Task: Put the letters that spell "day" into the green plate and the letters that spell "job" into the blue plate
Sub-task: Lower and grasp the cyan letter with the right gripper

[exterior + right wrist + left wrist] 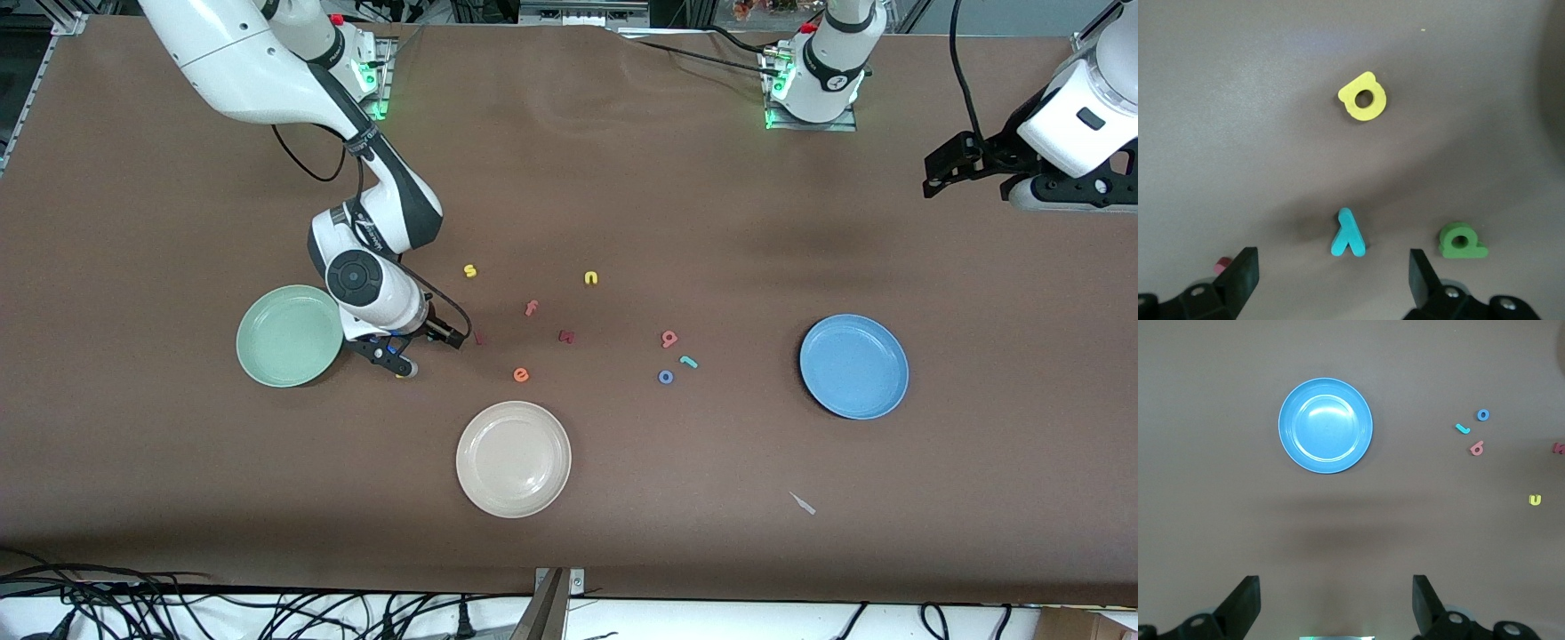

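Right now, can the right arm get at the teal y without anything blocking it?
Probably yes. The right gripper hangs open just above the table beside the green plate, with the teal y lying flat between its fingers' line. The yellow a and green d lie apart from it.

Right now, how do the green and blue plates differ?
The round pale mint-green plate sits at the right arm's end, with the right pincer low beside it. The round mid-blue plate sits at the left arm's end with no arm close by. Both are empty, rimmed and similar in size.
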`<state>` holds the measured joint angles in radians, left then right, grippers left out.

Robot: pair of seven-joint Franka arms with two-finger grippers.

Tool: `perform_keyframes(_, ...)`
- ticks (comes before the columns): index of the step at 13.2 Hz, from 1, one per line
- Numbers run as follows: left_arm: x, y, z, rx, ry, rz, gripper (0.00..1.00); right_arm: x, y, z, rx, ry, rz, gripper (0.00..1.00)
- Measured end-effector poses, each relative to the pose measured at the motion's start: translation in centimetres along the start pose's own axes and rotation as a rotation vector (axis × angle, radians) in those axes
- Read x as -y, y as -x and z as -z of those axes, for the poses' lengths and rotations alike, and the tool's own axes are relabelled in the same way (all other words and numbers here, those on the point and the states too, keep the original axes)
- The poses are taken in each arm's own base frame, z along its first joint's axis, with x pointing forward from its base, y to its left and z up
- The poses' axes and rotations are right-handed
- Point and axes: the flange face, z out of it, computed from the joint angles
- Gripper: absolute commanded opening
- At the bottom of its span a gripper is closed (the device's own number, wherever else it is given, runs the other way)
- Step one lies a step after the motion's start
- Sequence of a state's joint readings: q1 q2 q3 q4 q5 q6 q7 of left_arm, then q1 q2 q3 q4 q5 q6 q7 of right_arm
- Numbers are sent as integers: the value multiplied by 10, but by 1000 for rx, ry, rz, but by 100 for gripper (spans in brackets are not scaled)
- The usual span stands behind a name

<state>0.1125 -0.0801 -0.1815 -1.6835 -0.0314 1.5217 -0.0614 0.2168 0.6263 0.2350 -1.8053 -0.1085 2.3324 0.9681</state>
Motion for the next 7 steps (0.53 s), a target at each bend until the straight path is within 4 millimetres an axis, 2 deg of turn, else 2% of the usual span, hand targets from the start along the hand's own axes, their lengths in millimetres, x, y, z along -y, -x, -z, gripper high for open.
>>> perform_keyframes(7, 2, 0, 0, 0, 0, 7, 100, 0, -1, -11, -5, 8, 9, 80)
